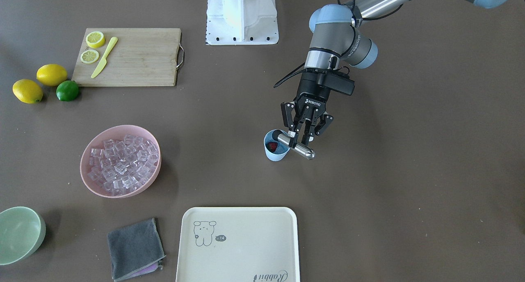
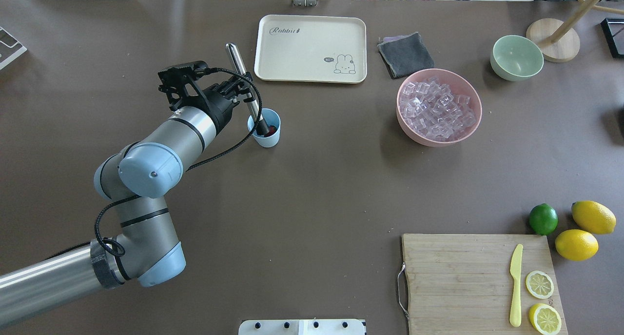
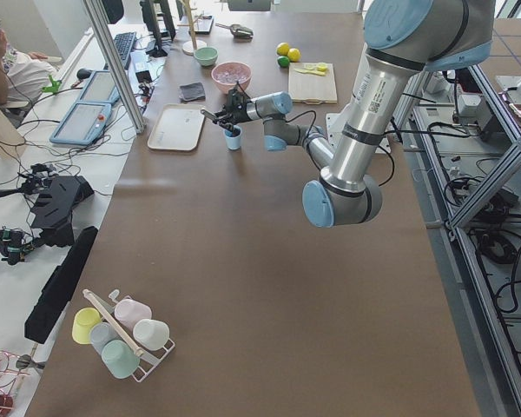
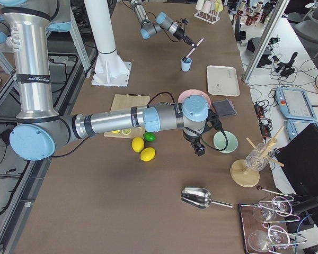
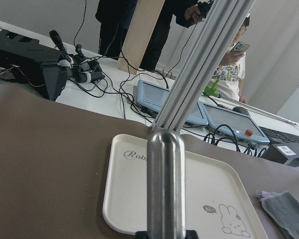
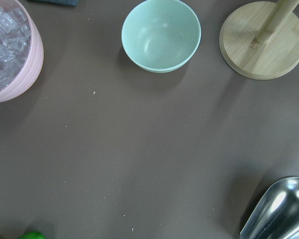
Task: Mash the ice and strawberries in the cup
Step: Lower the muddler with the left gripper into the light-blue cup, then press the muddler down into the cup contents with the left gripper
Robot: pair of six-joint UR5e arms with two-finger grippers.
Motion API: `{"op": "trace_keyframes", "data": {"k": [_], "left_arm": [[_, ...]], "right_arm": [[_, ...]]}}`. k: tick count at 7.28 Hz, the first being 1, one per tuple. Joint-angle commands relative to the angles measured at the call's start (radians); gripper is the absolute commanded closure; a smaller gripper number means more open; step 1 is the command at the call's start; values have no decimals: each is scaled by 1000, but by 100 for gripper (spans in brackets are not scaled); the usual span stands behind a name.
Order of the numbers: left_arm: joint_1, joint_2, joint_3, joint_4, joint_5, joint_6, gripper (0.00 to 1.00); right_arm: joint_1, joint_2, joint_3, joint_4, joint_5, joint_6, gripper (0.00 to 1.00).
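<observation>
Fingers [image 1: 292, 141] of my left gripper [image 1: 300, 141] are clamped across a metal rod [image 1: 308, 152], gripping it partway along its shaft. The rod is tilted. Its lower end sits inside the cup [image 1: 275, 152], and its rounded upper end leans out over the rim toward the cream tray [image 1: 246, 232]. From the overhead camera, the rod's dark tip lies in the cup just beside the strawberry [image 2: 273, 128], which shows red at the bottom. I cannot tell whether any ice shares the cup with it.

The cup stands upright on the brown table [image 1: 410, 191], near one corner of the tray and well apart from the pink bowl [image 1: 87, 179]. The ice [image 1: 123, 163] I can see is heaped in that pink bowl, nearly filling it.

My right gripper [image 4: 199, 148] shows only in the side camera, hanging over the table between the pink bowl and the pale green bowl [image 4: 225, 142]. Its fingers are spread wide open.
</observation>
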Motion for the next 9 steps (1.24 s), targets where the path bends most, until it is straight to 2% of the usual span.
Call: {"op": "trace_keyframes", "data": {"k": [1, 5, 7, 9], "left_arm": [[-81, -11, -51, 2, -80, 5, 100], [-43, -26, 30, -13, -80, -5, 100], [-6, -24, 85, -17, -45, -6, 100], [3, -18, 93, -17, -43, -6, 100]], "right_arm": [[0, 0, -7, 0, 4, 0, 1], [0, -2, -5, 0, 4, 0, 1], [0, -2, -5, 0, 4, 0, 1], [0, -2, -2, 0, 4, 1, 1]]}}
